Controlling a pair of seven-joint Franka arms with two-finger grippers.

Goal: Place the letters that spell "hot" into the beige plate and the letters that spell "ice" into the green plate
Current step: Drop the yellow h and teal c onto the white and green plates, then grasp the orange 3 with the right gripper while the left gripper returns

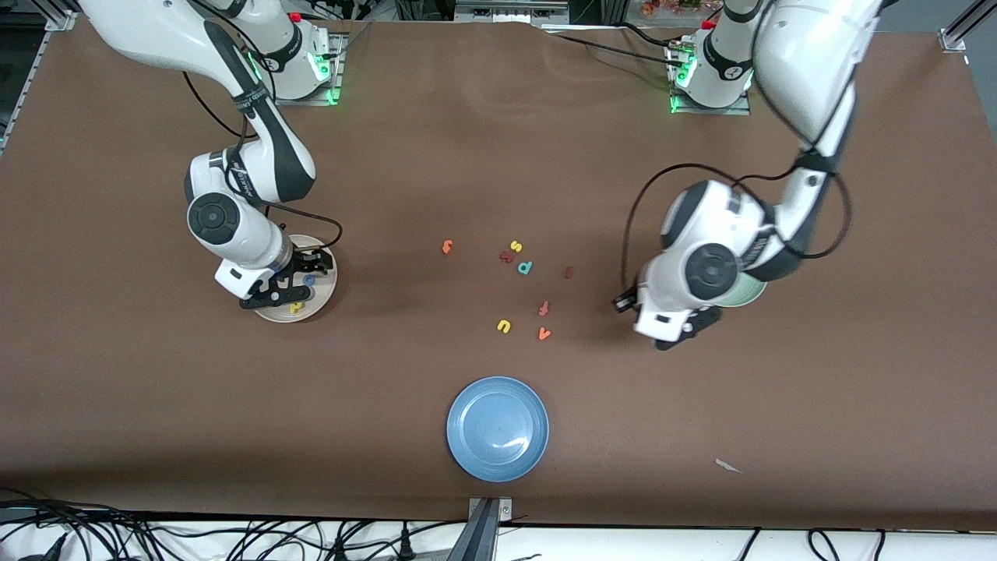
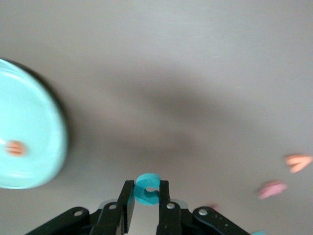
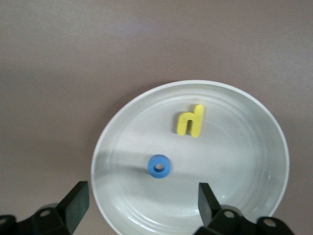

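Observation:
My right gripper (image 3: 142,208) hangs open over the beige plate (image 3: 234,147), in which lie the blue o (image 3: 159,166) and the yellow h (image 3: 190,120). In the front view that gripper (image 1: 300,280) covers part of the plate (image 1: 325,301). My left gripper (image 2: 146,185) is shut on the teal c (image 2: 145,194), up over bare table beside the green plate (image 2: 34,122), which holds the orange e (image 2: 14,147). The left arm hides most of the green plate (image 1: 749,294). The orange t (image 1: 447,247) and dark red i (image 1: 568,272) lie mid-table.
Loose letters lie mid-table: a yellow s (image 1: 515,246), a teal p (image 1: 525,268), a red-orange f-like letter (image 1: 544,308), a yellow u (image 1: 504,326) and an orange v (image 1: 544,333). A blue plate (image 1: 497,428) sits nearer the front camera. A white scrap (image 1: 728,466) lies toward the left arm's end.

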